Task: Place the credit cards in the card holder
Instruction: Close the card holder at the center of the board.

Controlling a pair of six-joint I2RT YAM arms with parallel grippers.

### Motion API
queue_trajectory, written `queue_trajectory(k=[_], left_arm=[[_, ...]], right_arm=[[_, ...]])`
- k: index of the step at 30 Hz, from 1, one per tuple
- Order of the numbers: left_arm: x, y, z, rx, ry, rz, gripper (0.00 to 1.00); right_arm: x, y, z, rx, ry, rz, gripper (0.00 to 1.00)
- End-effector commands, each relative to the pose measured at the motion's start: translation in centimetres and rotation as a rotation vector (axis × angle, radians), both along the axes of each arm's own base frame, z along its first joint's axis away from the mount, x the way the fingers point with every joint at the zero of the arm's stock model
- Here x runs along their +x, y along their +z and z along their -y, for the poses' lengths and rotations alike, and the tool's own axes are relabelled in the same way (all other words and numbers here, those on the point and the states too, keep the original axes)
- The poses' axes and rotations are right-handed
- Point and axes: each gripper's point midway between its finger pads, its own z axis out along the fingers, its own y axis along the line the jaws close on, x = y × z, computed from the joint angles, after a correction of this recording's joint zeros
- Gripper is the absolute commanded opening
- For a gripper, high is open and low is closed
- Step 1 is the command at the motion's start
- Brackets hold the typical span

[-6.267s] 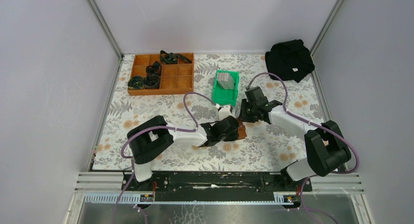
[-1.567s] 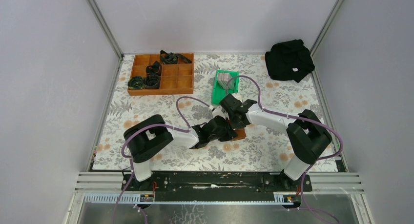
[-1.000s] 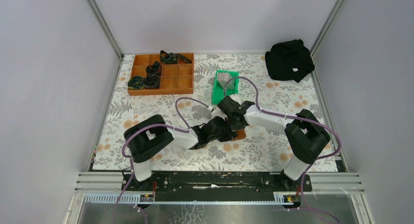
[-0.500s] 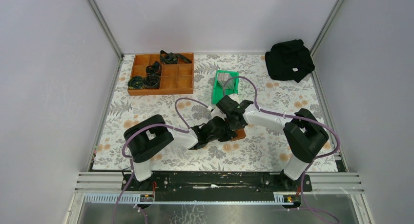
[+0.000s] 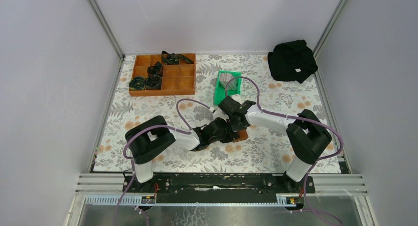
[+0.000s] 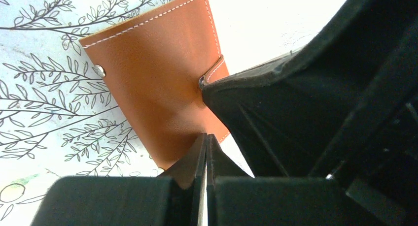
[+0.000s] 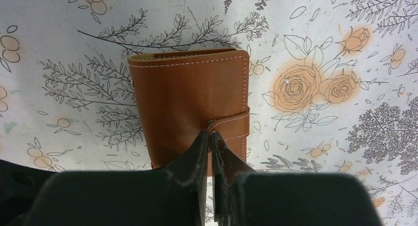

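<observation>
R jaws moved onto card holder (image 7: 190,98) tab; cards (image 5: 226,80) in green bin (image 5: 218,96).

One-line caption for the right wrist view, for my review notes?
Right gripper pinches the snap tab of the closed brown card holder on floral cloth.

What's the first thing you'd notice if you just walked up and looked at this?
Two robot arms meet mid-table over a brown leather card holder on the flowery table. The right claw nips its snap tab, and the shut left claw sits at its edge. Behind them, a bright green bin holds grey credit cards.
</observation>
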Motion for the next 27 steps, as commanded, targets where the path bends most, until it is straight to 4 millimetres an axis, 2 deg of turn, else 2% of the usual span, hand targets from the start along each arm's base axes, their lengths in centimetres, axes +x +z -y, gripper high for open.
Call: queue_trajectory(k=[1,11,27], left_arm=[[-3.6,-9.1,-7.9,0.367,0.001,-0.160,0.00],[-3.4,-9.0,-8.0,0.369,-0.003,-0.156,0.00],[-3.3,-9.2,-8.4,0.376,-0.010,-0.161,0.00]], right_arm=[[1.3,1.7,-2.1,0.061,-0.007,0.057,0.06],[2.0,2.5,-2.3,0.052,-0.011,0.089,0.00],[3.1,1.8,-2.4,0.006,0.001,0.102,0.00]])
